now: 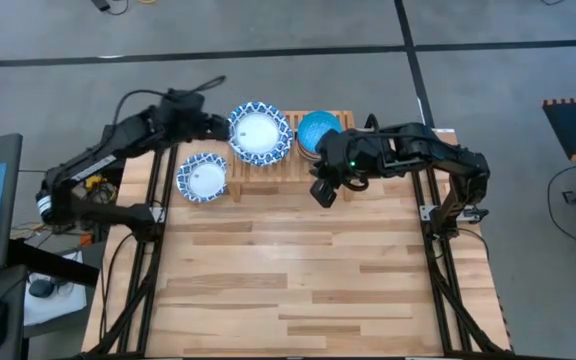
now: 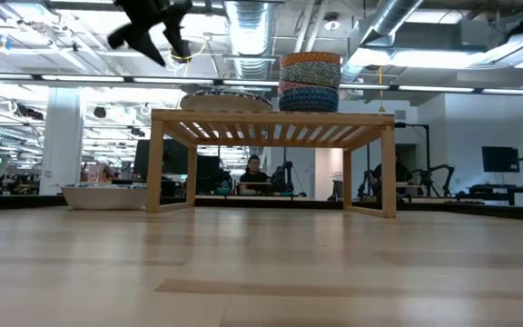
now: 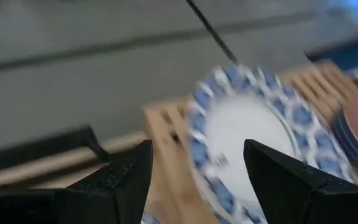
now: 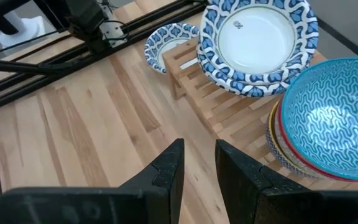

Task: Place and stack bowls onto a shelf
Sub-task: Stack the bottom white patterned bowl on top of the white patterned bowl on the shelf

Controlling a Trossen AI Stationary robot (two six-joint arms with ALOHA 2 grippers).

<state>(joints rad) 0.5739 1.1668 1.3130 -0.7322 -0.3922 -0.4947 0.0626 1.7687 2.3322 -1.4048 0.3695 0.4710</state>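
Plank tabletop (image 1: 298, 290): slatted shelf (image 1: 268, 172) at far edge, carrying 2 stacked patterned dishes (image 1: 259, 133) and a bright blue bowl (image 1: 318, 130) topping a stack. Third patterned dish (image 1: 202, 177) off shelf, left. Left gripper (image 3: 194, 180) spread above shelf; right gripper (image 4: 197, 165) empty, slightly parted. Risk: clipping overhanging dish, tipping it off.

You're looking at two dark, jointed arms: the left arm (image 1: 108, 150) trails black cable at twelve o'clock, the right arm (image 1: 418, 150) shows a green light, and both end in blocky black fingers (image 4: 166, 171).

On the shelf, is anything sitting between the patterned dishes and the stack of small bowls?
No. In the right wrist view the dishes on the shelf and the bowl stack sit side by side, nearly touching, with only bare slats showing between them.
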